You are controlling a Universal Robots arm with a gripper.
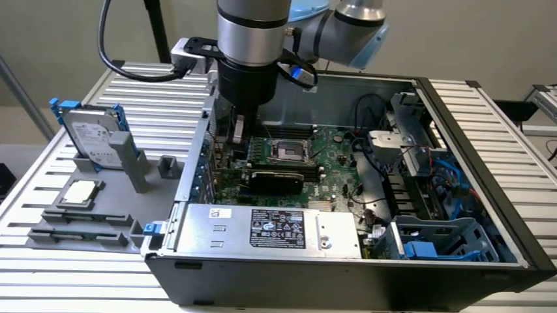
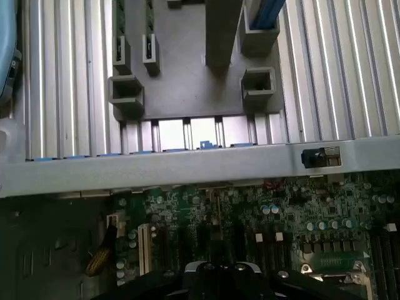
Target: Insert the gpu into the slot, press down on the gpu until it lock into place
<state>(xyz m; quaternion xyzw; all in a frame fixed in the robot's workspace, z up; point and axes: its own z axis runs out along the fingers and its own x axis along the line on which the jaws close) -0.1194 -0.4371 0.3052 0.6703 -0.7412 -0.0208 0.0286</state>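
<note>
Silver power-supply box (image 1: 270, 228), label facing up, fills the front of the open computer case (image 1: 487, 195), which rests on the ribbed metal tabletop (image 1: 522, 124). Behind it lies the green motherboard (image 1: 335, 166). The gpu (image 1: 274, 179) sits on that board as a flat, glossy black card, between the power-supply box and the square CPU socket (image 1: 283, 151), with its long side running parallel to the box. The robot arm (image 1: 252, 45) comes straight down into the case towards the tabletop's far edge, and the gripper (image 1: 237, 134) hangs over the part of the board on the exterior view's left, near the gpu's end and a little beyond it; I cannot tell whether it touches the card, but it is clenched on nothing. A grey drive cage (image 1: 435, 241) stands in the case's front corner on the exterior view's right, with loose cables (image 1: 374, 195) beside it. Towards the tabletop's edge on the exterior view's left is a grey fixture (image 1: 104, 215), holding a hard drive (image 1: 91, 137) upright in a blue frame and a processor chip (image 1: 80, 192) lying flat. In the wrist view the grey case wall (image 2: 187, 165) runs between the motherboard and the fixture.
</note>
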